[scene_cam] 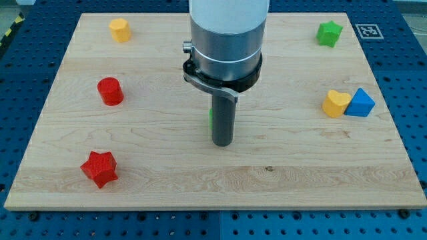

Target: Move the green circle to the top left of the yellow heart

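The green circle [211, 118] is almost wholly hidden behind my rod; only a thin green sliver shows at the rod's left edge, near the board's middle. My tip [221, 143] rests on the board just in front of it, toward the view's bottom. The yellow heart [336, 103] lies at the view's right, touching a blue triangle [361, 103] on its right side. The heart is far to the right of my tip.
A yellow hexagon block [120, 29] sits at the top left, a red cylinder [111, 91] at the left, a red star [100, 168] at the bottom left, and a green star [329, 33] at the top right. The wooden board [213, 190] lies on a blue perforated table.
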Robot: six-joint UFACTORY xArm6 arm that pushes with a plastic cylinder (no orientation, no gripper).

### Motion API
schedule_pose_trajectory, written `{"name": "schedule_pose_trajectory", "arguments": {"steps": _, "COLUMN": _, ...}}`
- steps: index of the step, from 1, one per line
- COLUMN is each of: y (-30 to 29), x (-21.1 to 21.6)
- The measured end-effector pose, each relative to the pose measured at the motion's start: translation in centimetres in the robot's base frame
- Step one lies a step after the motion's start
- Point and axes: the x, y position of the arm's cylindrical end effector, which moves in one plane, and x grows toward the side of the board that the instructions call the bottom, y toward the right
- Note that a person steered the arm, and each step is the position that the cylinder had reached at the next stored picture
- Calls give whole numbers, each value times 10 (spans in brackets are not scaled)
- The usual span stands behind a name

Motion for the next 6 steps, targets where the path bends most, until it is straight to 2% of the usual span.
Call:
{"name": "schedule_pose_trajectory", "arguments": {"steps": 1, "y": -40, "x": 20}}
{"name": "schedule_pose_trajectory", "arguments": {"steps": 2, "y": -52, "x": -16}}
{"name": "schedule_pose_trajectory", "arguments": {"steps": 3, "y": -6, "x": -50}}
{"name": "schedule_pose_trajectory", "arguments": {"steps": 4, "y": 73, "x": -53}}
{"name": "schedule_pose_trajectory", "arguments": {"steps": 5, "y": 93, "x": -54}}
{"name": "schedule_pose_trajectory", "arguments": {"steps": 6, "y": 89, "x": -49}}
